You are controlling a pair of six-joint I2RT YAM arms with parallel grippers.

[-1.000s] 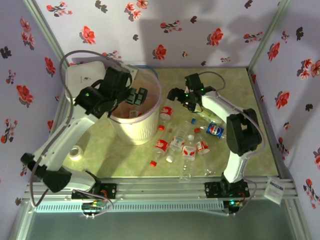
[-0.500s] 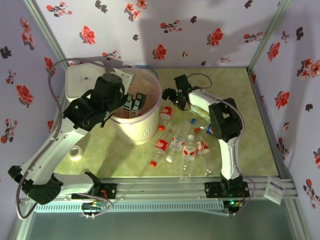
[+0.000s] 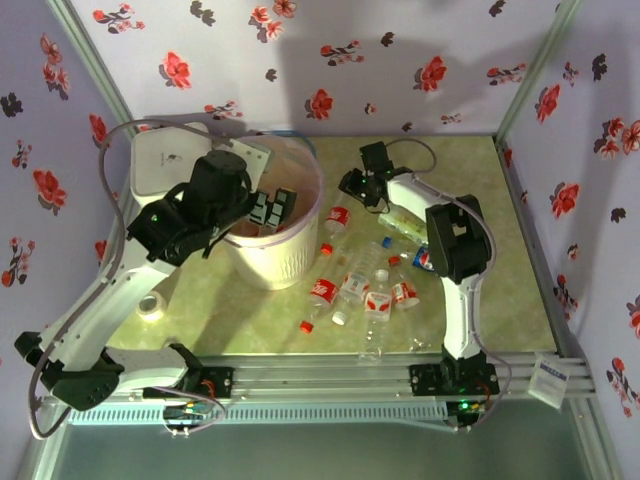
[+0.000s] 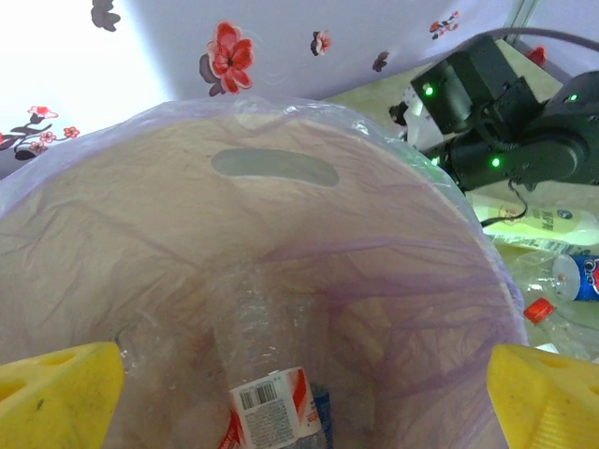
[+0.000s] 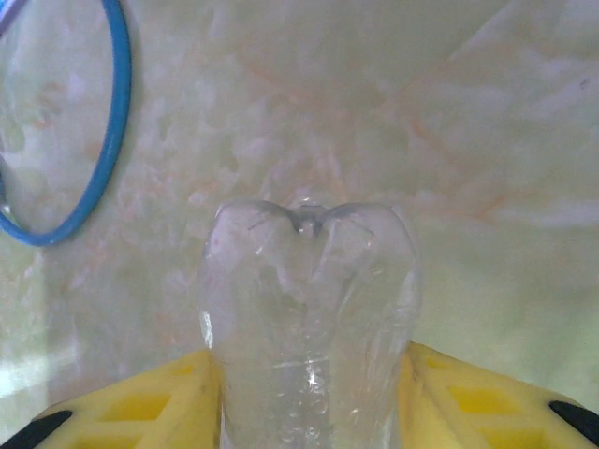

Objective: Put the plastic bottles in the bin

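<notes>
Bottles: one in my right jaws, one down in the bin

My right gripper (image 5: pixel 309 379) is squeezed onto a clear bottle (image 5: pixel 309 281). My yellow fingers (image 5: pixel 178 393) press on both of its sides. The bottle is see-through and smooth, with a bumpy end and tiny drops inside. Behind it is the pale green, stone-look table (image 5: pixel 468 140) and a thin blue ring (image 5: pixel 120 122).

My left gripper (image 3: pixel 272 205) hangs over the bin (image 3: pixel 275 262). Its jaws are wide apart and hold nothing. The bin is round and cream-white, with ribs down its side. A thin, crinkly pink bag (image 4: pixel 402 281) goes over its rim. Down inside lies a crushed bottle (image 4: pixel 271 412) with a red and white label and a bar code.

More plastic bottles (image 3: pixel 378 300) lie in a heap on the table just beside the bin. Some have red labels, and there is one blue-label bottle (image 3: pixel 430 260).
</notes>
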